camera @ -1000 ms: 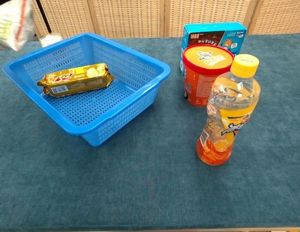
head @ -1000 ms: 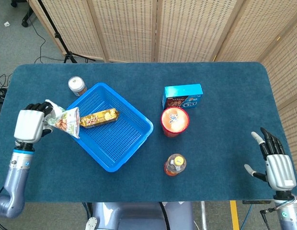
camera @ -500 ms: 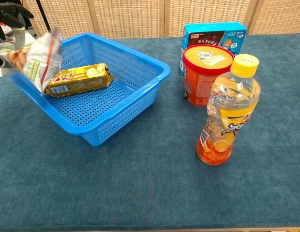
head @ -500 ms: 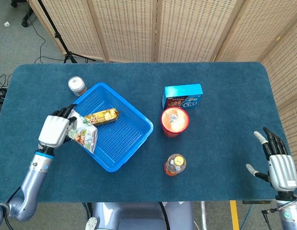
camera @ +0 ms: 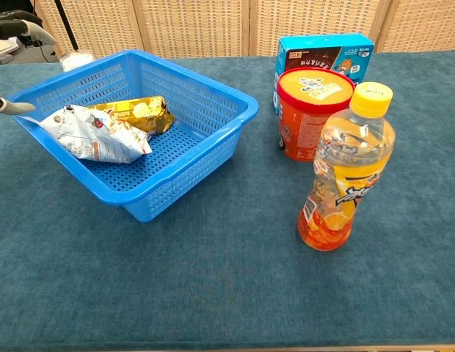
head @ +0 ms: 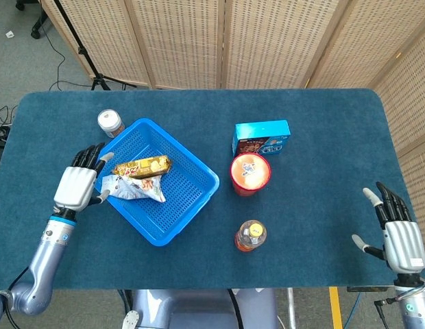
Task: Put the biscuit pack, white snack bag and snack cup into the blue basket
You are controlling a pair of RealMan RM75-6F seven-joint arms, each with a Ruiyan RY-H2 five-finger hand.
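The blue basket [head: 192,205] [camera: 220,139] holds the gold biscuit pack [head: 142,166] [camera: 133,111] and the white snack bag [head: 136,188] [camera: 92,134], which lies on the basket floor beside the pack. My left hand [head: 79,186] hovers just left of the basket with fingers spread and holds nothing; only its fingertips [camera: 15,106] show at the left edge of the chest view. The red snack cup [head: 250,173] [camera: 312,110] stands on the table right of the basket. At the front right corner my right hand [head: 399,234] is open, far from everything.
A teal box [head: 262,137] [camera: 324,53] stands behind the cup. An orange drink bottle [head: 250,236] [camera: 345,172] stands in front of the cup. A small lidded jar [head: 111,123] sits behind the basket's left corner. Wicker screens back the table.
The left hand carried the white snack bag rightward over the basket rim and let go; the bag now lies inside. The hand's fingers have spread. The right hand barely moved.
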